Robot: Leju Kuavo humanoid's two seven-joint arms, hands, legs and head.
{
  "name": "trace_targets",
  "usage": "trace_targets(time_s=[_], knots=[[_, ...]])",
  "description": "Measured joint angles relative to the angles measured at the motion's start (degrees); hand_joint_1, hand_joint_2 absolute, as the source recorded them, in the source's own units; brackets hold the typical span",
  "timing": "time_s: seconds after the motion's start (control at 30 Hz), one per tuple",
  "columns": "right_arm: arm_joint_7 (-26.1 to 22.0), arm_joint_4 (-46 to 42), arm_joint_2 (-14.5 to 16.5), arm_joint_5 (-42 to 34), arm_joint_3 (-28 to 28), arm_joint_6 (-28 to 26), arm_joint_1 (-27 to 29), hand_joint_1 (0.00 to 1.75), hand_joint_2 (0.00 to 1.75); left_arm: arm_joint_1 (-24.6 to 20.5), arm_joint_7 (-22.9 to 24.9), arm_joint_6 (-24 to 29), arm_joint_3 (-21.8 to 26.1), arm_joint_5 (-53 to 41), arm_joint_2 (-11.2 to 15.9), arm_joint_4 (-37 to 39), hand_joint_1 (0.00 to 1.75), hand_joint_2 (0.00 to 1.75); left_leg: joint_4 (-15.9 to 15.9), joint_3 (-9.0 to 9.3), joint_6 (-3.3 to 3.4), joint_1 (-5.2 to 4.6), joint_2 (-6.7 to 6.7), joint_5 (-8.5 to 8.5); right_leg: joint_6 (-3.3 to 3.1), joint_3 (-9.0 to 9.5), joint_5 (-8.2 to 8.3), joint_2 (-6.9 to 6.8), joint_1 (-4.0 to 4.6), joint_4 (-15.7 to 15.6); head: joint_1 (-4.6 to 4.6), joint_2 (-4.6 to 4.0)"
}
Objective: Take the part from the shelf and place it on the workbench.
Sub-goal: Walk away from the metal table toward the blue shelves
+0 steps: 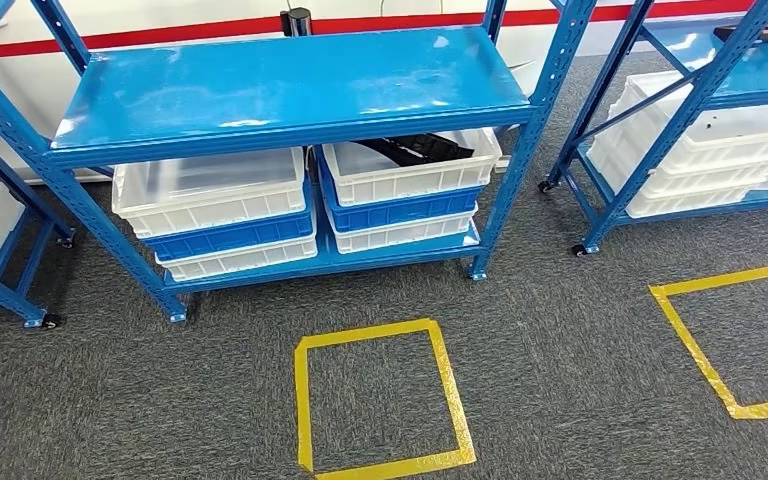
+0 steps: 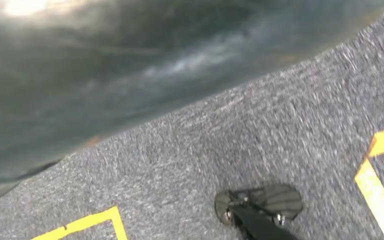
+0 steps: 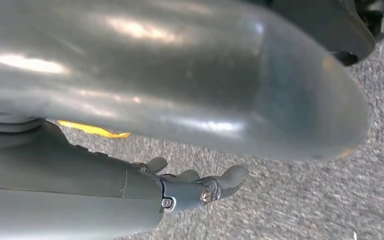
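Observation:
A black part point(image 1: 422, 150) lies in the white bin point(image 1: 400, 182) on the right side of the blue shelf's point(image 1: 290, 90) lower level, partly hidden under the top board. My right hand point(image 3: 200, 186) hangs beside my body over the grey carpet. Its fingers are apart and hold nothing. It is far from the shelf.
A clear-white bin point(image 1: 210, 190) stands left of the part's bin, both stacked on blue and white bins. A second blue rack point(image 1: 700, 140) with white bins stands at the right. Yellow tape squares point(image 1: 380, 400) point(image 1: 730, 340) mark the carpet in front of the racks.

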Motion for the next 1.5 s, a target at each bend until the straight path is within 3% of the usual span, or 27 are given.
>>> trace_targets(time_s=[0.03, 0.1, 0.17, 0.23, 0.3, 0.33, 0.37, 0.43, 0.5, 0.53, 0.6, 0.67, 0.73, 0.77, 0.8, 0.9, 0.97, 1.1, 1.3, 1.5], knots=[[0.00, 0.00, 0.00, 0.00, 0.00, 0.00, 0.03, 0.00, 0.00, -0.01, -0.01, 0.01, 0.00, 0.01, -0.01, -0.01, 0.00, 0.00, -0.19, 0.03, 0.53, 0.00, 0.67, 0.13, 0.08, -0.74, -0.64, -1.40, 0.03, 1.13, 0.13, 0.00], [0.00, 0.00, 0.00, 0.04, 0.00, 0.00, -0.14, 0.00, 0.00, 0.09, -0.01, 0.02, 0.01, 0.02, 0.00, -0.02, 0.00, 0.00, -0.42, 0.04, 1.28, -0.09, 2.07, 0.24, -0.25, -3.46, -3.38, -4.99, 0.14, 6.58, 0.38, 0.00], [0.00, 0.00, 0.00, 0.12, 0.00, 0.00, -0.31, 0.00, 0.00, 0.21, 0.02, 0.01, 0.02, 0.02, 0.00, -0.02, 0.00, 0.00, -0.41, -0.08, 1.52, -0.27, 3.64, 0.16, -0.44, -7.20, -6.37, -6.12, 0.13, 13.97, 0.48, 0.00], [0.00, 0.00, -0.01, 0.17, 0.00, -0.01, -0.22, 0.00, 0.00, 0.20, 0.04, 0.00, 0.03, 0.02, -0.02, -0.02, 0.00, 0.00, -0.39, -0.14, 1.54, -0.34, 5.08, 0.10, 0.09, -8.27, -6.79, -6.30, 0.13, 16.30, 0.50, 0.00], [0.00, 0.00, -0.04, 0.21, 0.00, -0.03, -0.13, 0.00, 0.00, 0.18, 0.05, 0.00, 0.03, 0.02, -0.11, -0.02, 0.00, 0.00, -0.39, -0.07, 1.40, -0.34, 6.35, 0.01, 0.93, -4.80, -4.41, -7.29, 0.15, 10.11, 0.54, 0.00], [0.00, 0.00, -0.07, 0.24, 0.00, -0.04, -0.18, 0.00, 0.00, 0.17, 0.05, 0.00, 0.03, 0.02, -0.16, -0.02, 0.00, 0.00, -0.39, 0.02, 1.28, -0.40, 6.90, -0.07, 1.09, -2.46, -3.07, -8.69, 0.23, 5.81, 0.58, 0.00], [0.00, 0.00, -0.08, 0.27, 0.00, -0.04, -0.30, 0.00, 0.00, 0.18, 0.05, 0.00, 0.03, 0.02, -0.21, -0.02, 0.00, 0.00, -0.38, 0.17, 1.04, -0.56, 7.44, -0.22, 1.09, -0.65, -2.06, -10.10, 0.37, 2.49, 0.59, 0.00], [0.00, 0.00, -0.09, 0.30, 0.00, -0.05, -0.54, 0.00, 0.00, 0.20, 0.05, 0.00, 0.03, 0.02, -0.24, -0.02, 0.00, 0.00, -0.41, 0.60, 0.39, -0.81, 8.38, -0.58, 0.42, 0.72, -1.15, -11.52, 0.71, -0.12, 0.54, 0.00], [0.00, 0.00, -0.14, 0.31, 0.00, -0.08, -0.50, 0.00, 0.00, 0.11, 0.06, 0.00, 0.03, 0.02, -0.27, -0.02, 0.00, 0.00, -0.67, 1.24, -0.29, -0.74, 9.42, -0.80, -0.30, 0.57, -0.78, -10.44, 0.96, -0.11, 0.50, 0.00], [-0.01, 0.00, -0.16, 0.32, -0.01, -0.09, -0.41, 0.00, 0.00, 0.01, 0.05, 0.00, 0.03, 0.02, -0.28, -0.02, 0.00, 0.00, -0.57, 1.54, -0.70, -0.57, 9.19, -1.06, -0.70, 0.73, -0.56, -9.75, 0.74, -0.28, 0.45, 0.00], [-0.08, 0.00, -0.16, 0.50, -0.01, -0.17, -0.32, 0.00, 0.00, -0.06, 0.06, 0.00, 0.03, 0.02, -0.28, -0.02, 0.00, 0.00, 1.15, 1.20, -1.28, -0.27, 6.78, -2.51, -1.28, 1.35, -0.25, -8.71, 0.14, -0.62, 0.16, 0.00], [-0.30, 0.00, -0.09, 0.82, -0.01, -0.36, -0.30, 0.00, 0.00, -0.03, 0.08, -0.02, 0.02, 0.02, -0.27, -0.01, 0.00, 0.00, 7.20, -1.54, -1.55, -0.12, 3.66, -5.89, -1.68, 1.73, -0.16, -7.80, -0.15, -0.74, -0.21, 0.00], [-0.52, 0.00, -0.03, 1.03, -0.01, -0.51, -0.29, 0.00, 0.00, 0.14, 0.12, -0.05, 0.02, 0.02, -0.28, 0.00, 0.00, 0.00, 14.63, -5.60, -1.62, -0.13, 2.50, -8.53, -1.91, 1.88, -0.28, -6.78, -0.05, -0.71, -0.32, 0.00], [-0.61, 0.00, -0.03, 1.10, -0.01, -0.49, -0.27, 0.00, 0.00, 0.24, 0.14, -0.07, 0.02, 0.04, -0.28, 0.01, 0.00, 0.00, 16.08, -6.73, -1.61, -0.11, 2.37, -8.27, -2.00, 2.01, -0.37, -6.27, -0.02, -0.69, -0.33, 0.00], [-0.69, 0.00, -0.05, 1.21, -0.01, -0.38, -0.25, 0.00, 0.00, 0.30, 0.14, -0.09, 0.03, 0.08, -0.27, 0.01, 0.00, 0.00, 14.84, -6.62, -1.55, -0.07, 2.35, -6.63, -2.02, 2.21, -0.48, -5.80, -0.02, -0.67, -0.33, 0.00], [-0.92, 0.01, -0.05, 1.50, -0.01, 0.01, -0.25, 0.00, 0.00, 0.32, 0.13, -0.28, 0.03, 0.18, -0.20, 0.01, 0.00, 0.00, 4.67, -2.68, -1.32, 0.10, 2.17, -0.37, -1.64, 2.77, -0.93, -4.92, 0.02, -0.58, -0.37, 0.00], [-1.02, 0.01, -0.08, 1.55, 0.00, 0.24, -0.27, 0.00, 0.00, 0.23, 0.09, -0.63, 0.02, 0.18, -0.23, 0.01, 0.00, 0.00, 0.69, -1.10, -1.13, 0.13, 1.86, 0.94, -1.25, 2.68, -1.35, -4.70, 0.39, -0.35, -0.41, 0.00], [-1.04, 0.01, -0.39, 1.51, 0.00, 0.81, -0.20, 0.00, 0.00, 0.14, 0.05, -1.04, 0.03, 0.15, -0.47, 0.02, 0.00, 0.00, -0.27, -0.96, -0.99, -0.16, 1.64, 0.97, -1.86, 2.16, -1.67, -4.70, 0.45, -0.45, -0.41, 0.00], [-1.01, 0.00, -0.52, 1.44, 0.00, 1.06, -0.21, 0.00, 0.00, 0.16, 0.11, -1.20, 0.03, 0.15, -0.46, 0.03, 0.00, 0.00, -0.23, -1.14, -0.47, -0.55, 1.56, 0.92, -1.41, 2.27, -1.35, -4.75, 0.18, -1.02, -0.41, 0.00], [-0.80, 0.00, -0.68, 1.66, 0.00, 1.06, -0.20, 0.00, 0.00, 0.15, 0.14, -1.44, 0.03, 0.01, -0.46, 0.01, 0.00, 0.00, -0.18, -1.16, -0.21, -0.64, 1.58, 0.82, -0.51, 2.26, -1.30, -4.76, 0.12, -1.14, -0.45, 0.00]])
